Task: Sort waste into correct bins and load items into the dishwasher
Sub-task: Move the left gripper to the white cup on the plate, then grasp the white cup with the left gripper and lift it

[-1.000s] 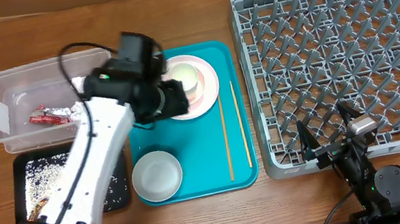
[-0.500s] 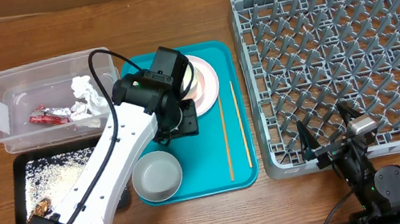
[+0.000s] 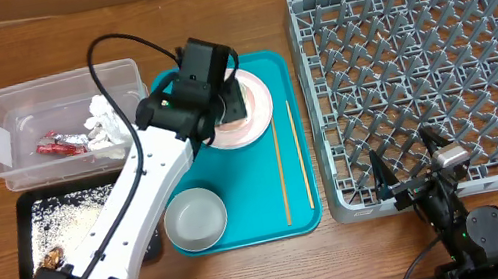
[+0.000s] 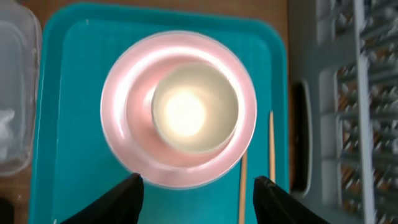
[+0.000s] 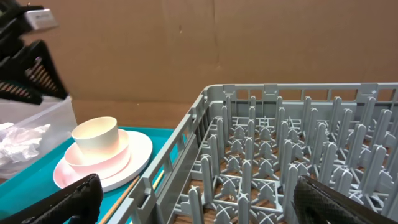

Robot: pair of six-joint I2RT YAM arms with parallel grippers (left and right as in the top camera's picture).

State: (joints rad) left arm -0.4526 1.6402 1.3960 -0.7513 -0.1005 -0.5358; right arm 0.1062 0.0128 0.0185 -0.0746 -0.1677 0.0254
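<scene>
A pale pink plate (image 4: 124, 112) with a small white cup (image 4: 194, 109) on it lies at the back of the teal tray (image 3: 252, 215). My left gripper (image 4: 198, 185) hangs open straight above the plate's near rim, holding nothing; from overhead the left gripper (image 3: 227, 98) covers part of the plate (image 3: 259, 107). Two chopsticks (image 3: 282, 174) lie on the tray's right side and a white bowl (image 3: 194, 218) at its front. The clear tub (image 3: 1, 110) holds a red wrapper (image 3: 58, 146) and a white tissue (image 3: 104, 123). My right gripper (image 5: 199, 205) stands open at the front edge of the grey rack (image 3: 432, 78).
A black tray (image 3: 23, 213) in front of the tub holds scattered white grains (image 3: 71, 225) and a brown bit. My left arm runs diagonally from the table's front left over the black tray. In the right wrist view the rack's pegs (image 5: 280, 155) fill the foreground.
My left gripper has moved a little toward the back of the teal tray and hangs over the plate. The tissue now shows in the tub. The right arm has not moved.
</scene>
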